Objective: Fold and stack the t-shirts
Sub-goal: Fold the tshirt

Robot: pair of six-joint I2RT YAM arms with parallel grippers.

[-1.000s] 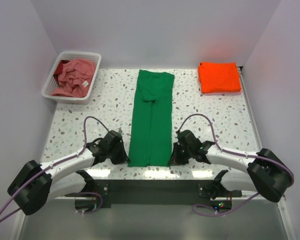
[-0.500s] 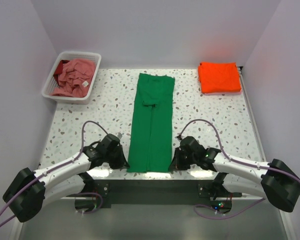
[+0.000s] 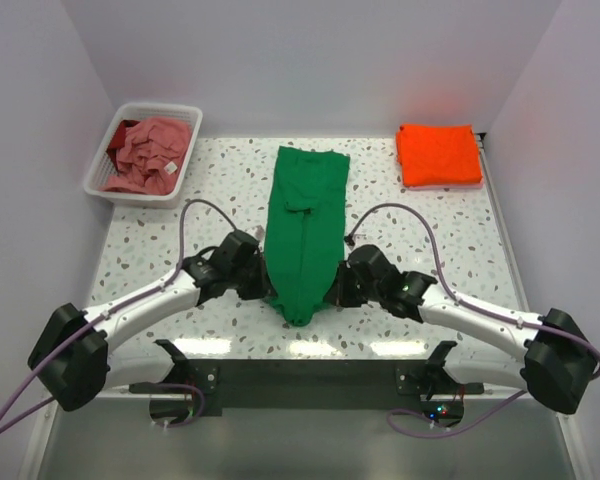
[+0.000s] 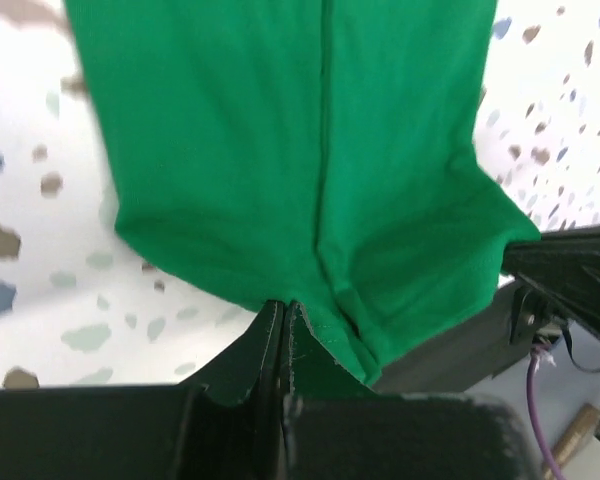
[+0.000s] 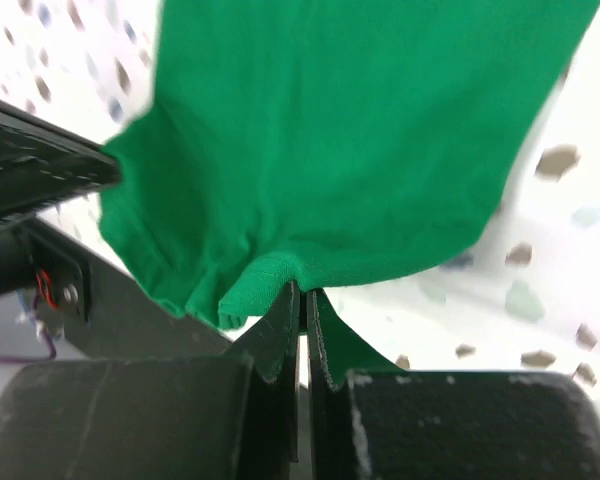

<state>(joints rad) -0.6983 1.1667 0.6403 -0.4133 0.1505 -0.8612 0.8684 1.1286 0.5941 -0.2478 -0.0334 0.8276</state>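
The green t-shirt (image 3: 304,228) lies as a long folded strip down the middle of the table, its near end lifted and sagging between the arms. My left gripper (image 3: 261,283) is shut on the left near corner of the shirt (image 4: 310,180). My right gripper (image 3: 336,288) is shut on the right near corner (image 5: 360,150). A folded orange t-shirt (image 3: 438,154) lies at the far right. The pink t-shirt (image 3: 148,153) with a white tag is crumpled in the basket.
The white slatted basket (image 3: 100,160) stands at the far left corner. The speckled table (image 3: 160,240) is bordered by walls on three sides. A dark bar runs along the near table edge (image 3: 300,378).
Both grippers have lifted the near end of the green shirt and carried it away from the table's near edge toward the middle. The shirt's near hem now sags between them.
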